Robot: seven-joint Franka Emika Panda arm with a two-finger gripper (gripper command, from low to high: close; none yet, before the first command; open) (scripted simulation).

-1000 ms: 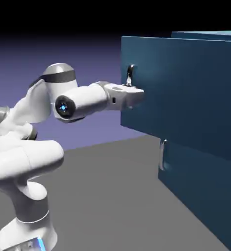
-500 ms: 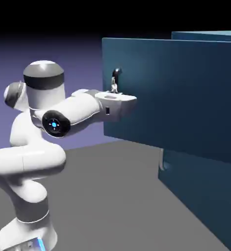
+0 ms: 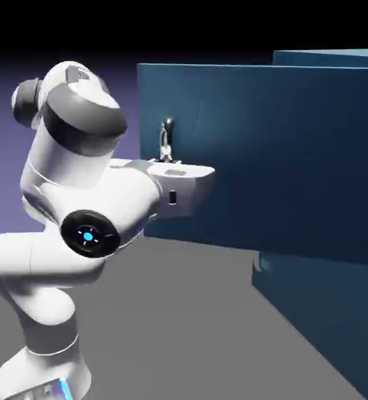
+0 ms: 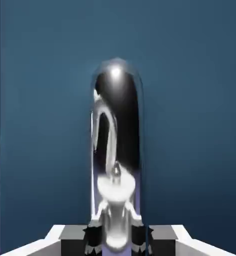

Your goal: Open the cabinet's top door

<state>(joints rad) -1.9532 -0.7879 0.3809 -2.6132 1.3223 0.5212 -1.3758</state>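
Observation:
The dark teal cabinet [image 3: 327,312] stands at the exterior view's right. Its top door [image 3: 280,148] is swung well out to the left, away from the cabinet's body. My gripper [image 3: 168,160] is shut on the door's silver handle [image 3: 166,139] near the panel's free edge. The hand view shows the shiny handle [image 4: 117,150] upright and large in the middle, with my gripper [image 4: 117,235] clamped on its lower end and the teal door [image 4: 190,125] filling the background.
The lower panel [image 3: 319,328] stays flush with the cabinet, its handle mostly hidden under the opened door. My white arm [image 3: 85,226] is folded back at the exterior view's left, above the grey floor [image 3: 187,328].
The top door has swung further open toward the exterior view's left, drawn by my gripper on its handle. My arm has folded back toward its base.

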